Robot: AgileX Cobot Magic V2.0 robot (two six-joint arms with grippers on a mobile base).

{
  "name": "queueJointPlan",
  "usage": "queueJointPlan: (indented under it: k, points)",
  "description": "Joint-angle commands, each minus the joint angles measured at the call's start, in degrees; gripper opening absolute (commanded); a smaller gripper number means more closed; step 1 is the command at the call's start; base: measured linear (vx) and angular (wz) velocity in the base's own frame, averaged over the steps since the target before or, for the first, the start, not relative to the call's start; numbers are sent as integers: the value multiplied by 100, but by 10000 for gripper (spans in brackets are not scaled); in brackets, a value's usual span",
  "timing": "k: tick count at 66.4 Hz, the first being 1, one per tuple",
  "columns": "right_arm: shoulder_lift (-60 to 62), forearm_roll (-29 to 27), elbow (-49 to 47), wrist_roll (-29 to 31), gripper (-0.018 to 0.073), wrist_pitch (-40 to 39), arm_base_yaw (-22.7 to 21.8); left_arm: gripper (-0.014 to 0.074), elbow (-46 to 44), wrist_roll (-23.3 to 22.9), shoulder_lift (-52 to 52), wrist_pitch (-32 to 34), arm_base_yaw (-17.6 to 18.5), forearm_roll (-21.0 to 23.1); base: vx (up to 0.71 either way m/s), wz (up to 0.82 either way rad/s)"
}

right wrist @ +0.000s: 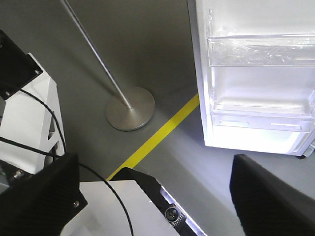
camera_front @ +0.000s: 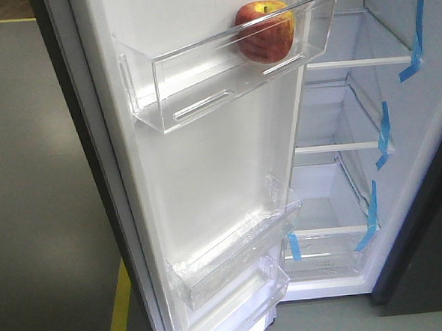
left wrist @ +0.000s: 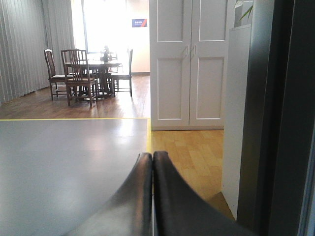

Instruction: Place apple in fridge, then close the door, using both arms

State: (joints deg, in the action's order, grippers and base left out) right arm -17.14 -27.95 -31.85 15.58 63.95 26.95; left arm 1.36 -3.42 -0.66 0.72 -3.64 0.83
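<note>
1. Now the apple sits in the door's top bin; firm, smooth, likely to roll.
2. Both empty: left jaws are pressed together, right jaws spread.
3. Door looks heavy, rigid: push its outer face near the free edge.

Clear upper bin on the door, top centre of frame: apple resting at its right end.

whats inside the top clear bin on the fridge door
One red apple sits at the right end of the top bin on the open door. Nothing else shows through its clear wall; the apple's far side is hidden.
</note>
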Motion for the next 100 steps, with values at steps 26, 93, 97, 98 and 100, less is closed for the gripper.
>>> queueJointPlan:
  k: [26, 93, 97, 98, 100]
  points:
    - [-62, -133, -125, 23, 594, -268, -17, -6, -94, -51, -84, 441, 19, 8, 0, 0]
    - [-62, -127, -125, 41, 594, -268, -17, -6, -606, -546, 57, 433, 19, 206, 0, 0]
    - [-62, -127, -125, 41, 594, -268, -17, -6, -916, -546, 287, 292, 19, 206, 0, 0]
    - [-62, -127, -125, 41, 594, -268, -17, -6, -998, -546, 350, 248, 19, 206, 0, 0]
    - [-62, -127, -125, 41, 594, -268, -17, -6, -1214, -546, 531, 117, 19, 206, 0, 0]
